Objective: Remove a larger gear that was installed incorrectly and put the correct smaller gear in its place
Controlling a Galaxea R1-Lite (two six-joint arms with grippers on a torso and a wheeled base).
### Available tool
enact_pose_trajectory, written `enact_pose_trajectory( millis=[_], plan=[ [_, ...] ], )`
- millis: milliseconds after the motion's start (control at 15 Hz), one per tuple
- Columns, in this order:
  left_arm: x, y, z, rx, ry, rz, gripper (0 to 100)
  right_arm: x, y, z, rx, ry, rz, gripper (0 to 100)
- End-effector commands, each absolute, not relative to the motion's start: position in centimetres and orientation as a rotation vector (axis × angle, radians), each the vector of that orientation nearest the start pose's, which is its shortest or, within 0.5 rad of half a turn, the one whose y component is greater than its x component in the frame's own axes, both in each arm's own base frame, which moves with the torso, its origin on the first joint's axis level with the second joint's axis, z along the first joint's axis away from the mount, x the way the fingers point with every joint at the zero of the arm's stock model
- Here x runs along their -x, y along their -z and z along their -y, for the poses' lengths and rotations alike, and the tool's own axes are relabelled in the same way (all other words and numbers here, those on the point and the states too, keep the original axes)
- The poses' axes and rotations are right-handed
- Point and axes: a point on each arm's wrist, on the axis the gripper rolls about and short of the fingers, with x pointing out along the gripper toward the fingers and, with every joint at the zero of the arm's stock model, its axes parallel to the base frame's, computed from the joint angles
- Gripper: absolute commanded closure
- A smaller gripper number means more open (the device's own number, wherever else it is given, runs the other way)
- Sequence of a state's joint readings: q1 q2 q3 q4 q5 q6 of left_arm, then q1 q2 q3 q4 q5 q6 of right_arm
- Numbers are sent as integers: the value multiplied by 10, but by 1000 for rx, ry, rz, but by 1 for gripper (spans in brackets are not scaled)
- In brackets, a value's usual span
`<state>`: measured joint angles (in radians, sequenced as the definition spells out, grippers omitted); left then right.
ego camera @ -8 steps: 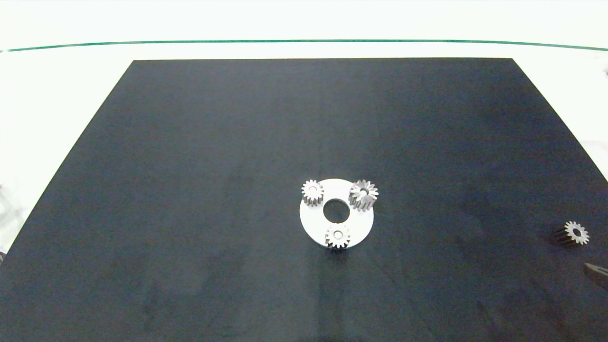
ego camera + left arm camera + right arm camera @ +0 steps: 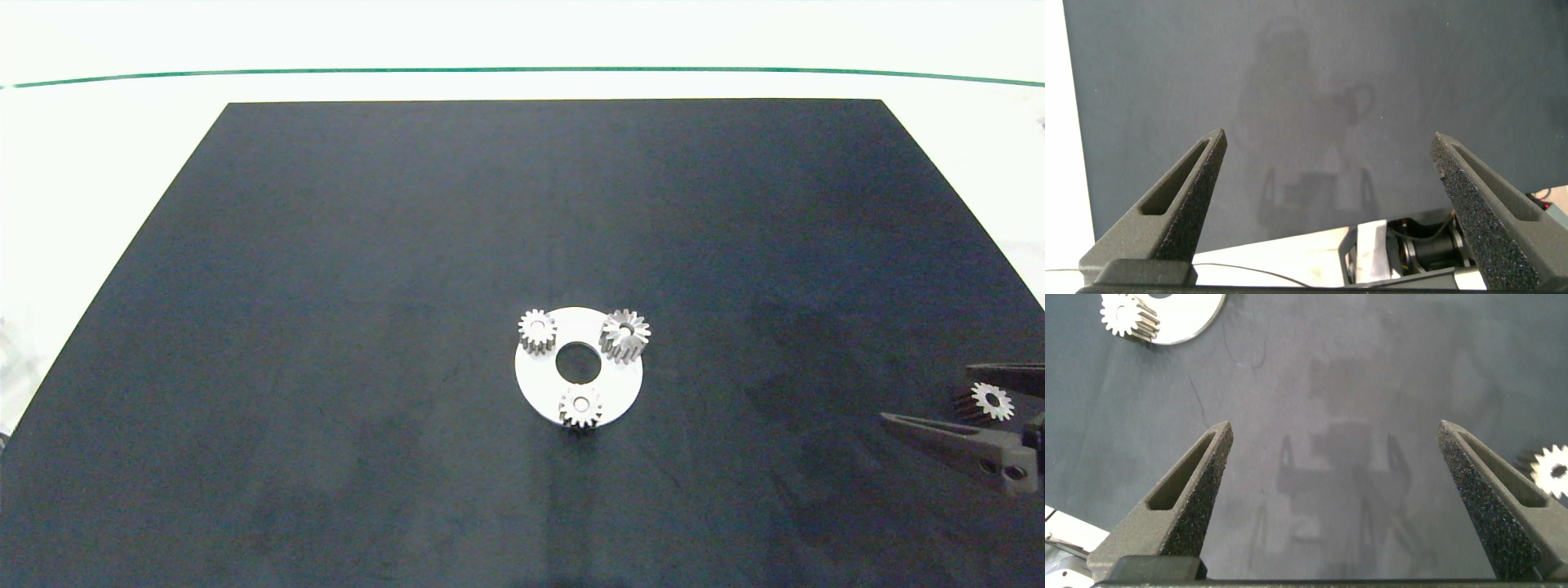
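Observation:
On the white disc [image 2: 608, 384] in the middle of the black mat, the larger gear [image 2: 625, 335] sits at the far right, its long teeth overhanging the rim. Two small gears [image 2: 536, 331] [image 2: 580, 407] stand on the disc's left and near sides. The loose smaller gear [image 2: 989, 402] lies on the mat at the right edge. My right gripper [image 2: 927, 394] hovers open there, one finger on each side of that gear in the head view. Its wrist view shows the gear [image 2: 1553, 469] beside one finger [image 2: 1490, 490]. My left gripper [image 2: 1331, 155] is open over bare mat, outside the head view.
The black mat [image 2: 326, 327] covers most of a white table, with white margin at the left, right and far sides. A green line [image 2: 522, 70] runs across the far side. The right wrist view catches the disc [image 2: 1188, 318] with one small gear [image 2: 1127, 317].
My right gripper has come in from the right edge and its open fingers now hover above the mat near the loose small gear. The gears and disc have not moved.

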<state>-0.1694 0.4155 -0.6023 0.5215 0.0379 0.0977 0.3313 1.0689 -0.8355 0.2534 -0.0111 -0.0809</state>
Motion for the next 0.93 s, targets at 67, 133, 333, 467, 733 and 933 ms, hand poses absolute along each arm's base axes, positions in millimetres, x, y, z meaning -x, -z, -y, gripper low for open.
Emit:
enact_pose_trajectory(
  millis=[67, 133, 333, 467, 733, 933],
  plan=[
    [18, -195, -4, -129, 148, -336, 0, -168, -252, -62, 197, -354, -526, 0],
    [17, -196, -4, -128, 147, -336, 0, -177, -253, -66, 225, -363, -529, 0],
    [14, -197, -3, -130, 149, -349, 0, -195, -248, -82, 263, -405, -564, 0],
    [12, -198, -3, -131, 149, -357, 0, -203, -246, -90, 281, -427, -575, 0],
    [11, -196, -3, -130, 149, -366, 0, -216, -247, -106, 296, -464, -576, 0],
    [12, -197, -3, -118, 166, -362, 0, -230, -247, -119, 355, -502, -565, 0]
  ],
)
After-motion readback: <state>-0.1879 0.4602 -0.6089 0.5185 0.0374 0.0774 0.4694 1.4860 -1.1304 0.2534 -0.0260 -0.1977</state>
